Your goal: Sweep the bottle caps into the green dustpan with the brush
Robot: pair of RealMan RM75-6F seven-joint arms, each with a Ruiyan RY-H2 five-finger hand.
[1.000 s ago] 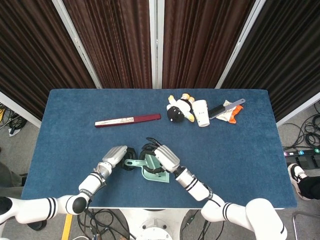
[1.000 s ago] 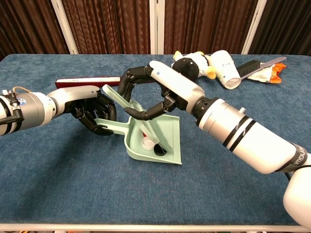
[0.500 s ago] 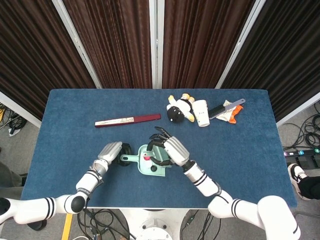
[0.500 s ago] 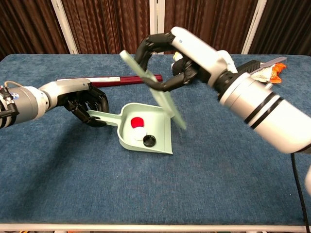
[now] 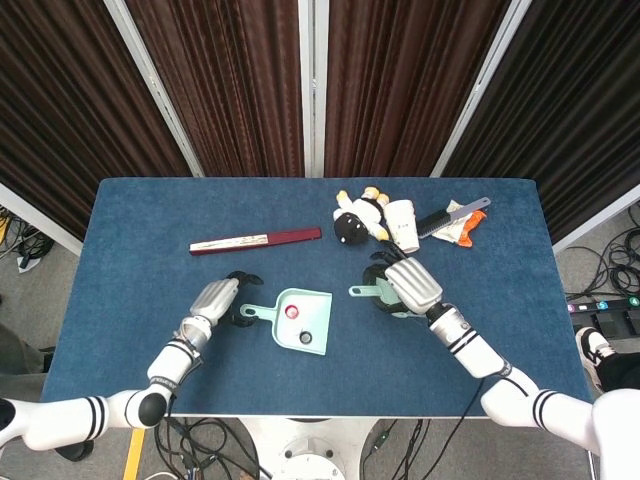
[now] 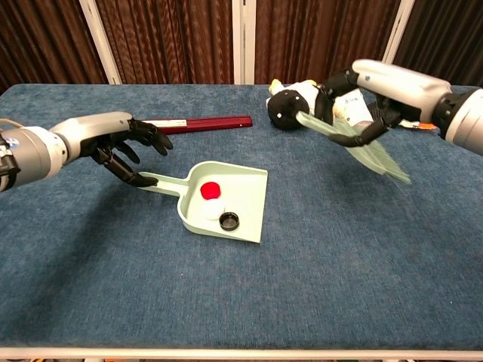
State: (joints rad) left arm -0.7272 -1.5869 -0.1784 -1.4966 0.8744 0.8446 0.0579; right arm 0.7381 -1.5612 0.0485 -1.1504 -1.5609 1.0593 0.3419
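Observation:
The green dustpan [image 6: 244, 186] lies flat on the blue table, its handle pointing toward my left hand. Inside it are a red cap [image 6: 210, 188], a white cap [image 6: 213, 209] and a black cap [image 6: 228, 222]; in the head view the red cap [image 5: 291, 312] and black cap [image 5: 306, 338] show in the dustpan [image 5: 317, 304]. My left hand [image 6: 113, 143] hovers at the handle's end with fingers spread; one fingertip seems to touch it. My right hand [image 6: 381, 87] grips the green brush [image 6: 366, 147] in the air, off to the right of the pan, bristles angled down. In the head view, the right hand [image 5: 410, 285] is right of the pan.
A dark red flat stick [image 6: 196, 123] lies behind the dustpan. At the back right sit a plush toy [image 5: 358, 218], a white cup [image 5: 402, 226], a black comb [image 5: 450, 215] and an orange packet [image 5: 468, 230], close behind the right hand.
My right hand lifted the brush out of the dustpan and carried it right. My left hand's fingers uncurled from the dustpan handle, and the pan now lies flat.

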